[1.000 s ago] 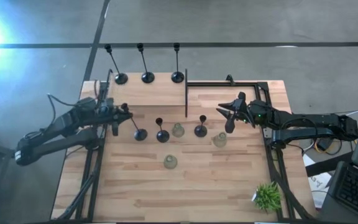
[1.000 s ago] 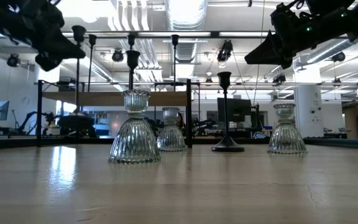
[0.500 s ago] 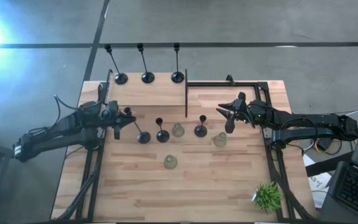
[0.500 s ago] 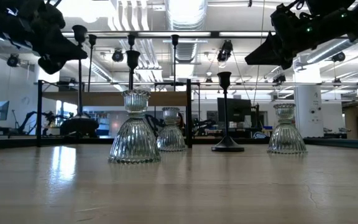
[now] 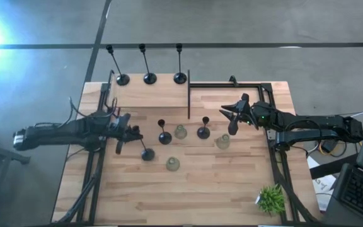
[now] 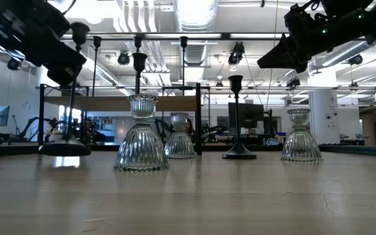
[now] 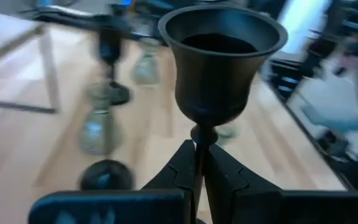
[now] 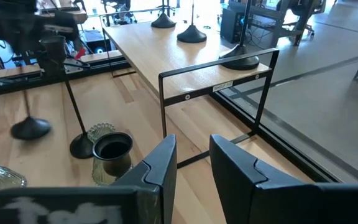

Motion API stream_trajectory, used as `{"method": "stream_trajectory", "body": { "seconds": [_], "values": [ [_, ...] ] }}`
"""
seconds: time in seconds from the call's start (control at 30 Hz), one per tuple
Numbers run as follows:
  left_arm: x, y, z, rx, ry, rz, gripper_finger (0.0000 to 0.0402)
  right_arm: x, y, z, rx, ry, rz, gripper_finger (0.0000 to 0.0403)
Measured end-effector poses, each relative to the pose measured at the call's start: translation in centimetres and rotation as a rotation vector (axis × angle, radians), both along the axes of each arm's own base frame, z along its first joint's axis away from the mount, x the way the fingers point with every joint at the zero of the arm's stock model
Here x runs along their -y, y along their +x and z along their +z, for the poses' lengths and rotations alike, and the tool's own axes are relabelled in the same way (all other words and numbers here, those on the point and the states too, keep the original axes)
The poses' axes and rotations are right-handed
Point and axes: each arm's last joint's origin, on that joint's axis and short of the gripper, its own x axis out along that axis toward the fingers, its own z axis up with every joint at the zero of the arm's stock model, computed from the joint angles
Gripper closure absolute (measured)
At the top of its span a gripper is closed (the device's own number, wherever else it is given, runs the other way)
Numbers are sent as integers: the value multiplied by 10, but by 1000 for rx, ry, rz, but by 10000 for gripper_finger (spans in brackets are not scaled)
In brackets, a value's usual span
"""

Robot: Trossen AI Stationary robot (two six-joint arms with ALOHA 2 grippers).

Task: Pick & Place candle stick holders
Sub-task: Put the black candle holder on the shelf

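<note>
My left gripper [image 5: 127, 130] is shut on a tall black candle stick holder [image 5: 141, 145] at the table's left middle. Its round base [image 6: 65, 149] hangs a little above the table, not touching the wood. Two short black holders [image 5: 164, 137] [image 5: 203, 132] and three pale glass holders [image 5: 180, 132] [image 5: 223, 141] [image 5: 172, 164] stand on their bases mid-table. Three tall black holders [image 5: 150, 78] stand along the far edge. My right gripper [image 5: 227, 114] hovers open and empty to the right of them. My left gripper pinches the holder's thin stem [image 7: 199, 142] just under the cup [image 7: 221, 56] between its two fingers. The fingers come nearly level from the table's left and lie across the stem. The holder hangs almost upright, slightly tilted, with its base lowest.
A thin black metal frame [image 5: 189, 94] stands upright behind the middle holders, and a rail [image 5: 257, 85] runs along the far right. A small green plant [image 5: 271, 198] sits at the near right corner. Bare wood lies along the near edge.
My left gripper has swung toward the table's near edge and sunk, carrying the tall black holder with it. The holder's base has come down from well above the table to a little above it and lies nearer than before.
</note>
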Motion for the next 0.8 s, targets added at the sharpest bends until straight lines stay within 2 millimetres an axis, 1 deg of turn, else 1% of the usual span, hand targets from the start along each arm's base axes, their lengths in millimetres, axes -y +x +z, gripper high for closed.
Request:
{"method": "stream_trajectory", "body": {
  "seconds": [0.17, 0.33, 0.47, 0.67, 0.8],
  "values": [
    [18, 3, -3, -13, 20, -144, 385, 0, 0, 0, 0, 0, 0, 307],
    [41, 6, -6, -19, 93, -286, 385, 0, 0, 0, -1, 0, 0, 301],
    [60, 11, -6, 21, 157, -345, 385, 0, 0, 0, 1, 1, 0, 302],
    [89, 17, -2, 139, 158, -466, 385, 0, 0, 0, 4, 3, -1, 311],
    [105, 24, 0, 116, 158, -495, 385, 0, 0, 0, 5, 4, -1, 314]
  ]
}}
